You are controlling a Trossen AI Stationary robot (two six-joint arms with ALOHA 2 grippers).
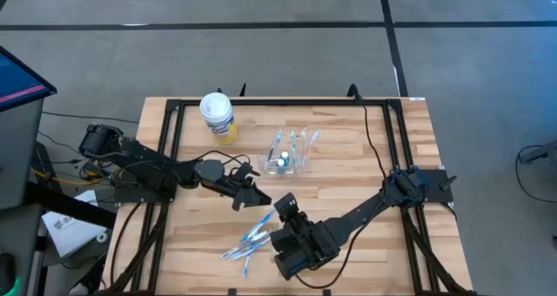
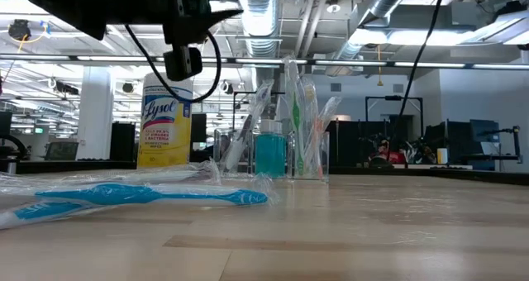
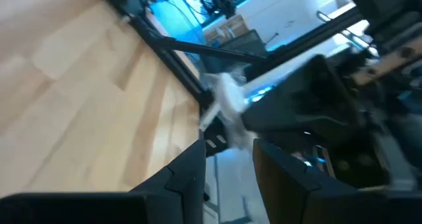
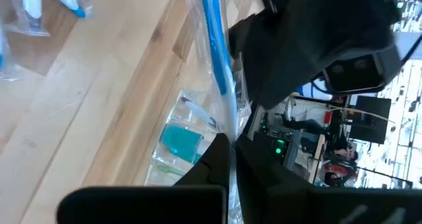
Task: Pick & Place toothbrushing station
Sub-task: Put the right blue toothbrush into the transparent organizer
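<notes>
A clear plastic cup with several toothbrushes and a teal tube stands upright at the table's middle, also seen in the low view. Several wrapped blue-and-white toothbrushes lie flat on the wood near the front edge. My right gripper is shut on one wrapped blue toothbrush, above the table. My left gripper is open just left of it. A pale wrapped end stands right before its fingertips; I cannot tell if it touches them. My right gripper pinches the wrapped blue toothbrush between its two fingers, at one end of it. The toothbrush runs on straight out past the fingertips, along the fingers, toward my left gripper. It is lifted clear of the table.
A white tub with a yellow label stands upright at the far left of the table. Black frame rails run along the table's left and right sides. Bare wood lies at the right half.
</notes>
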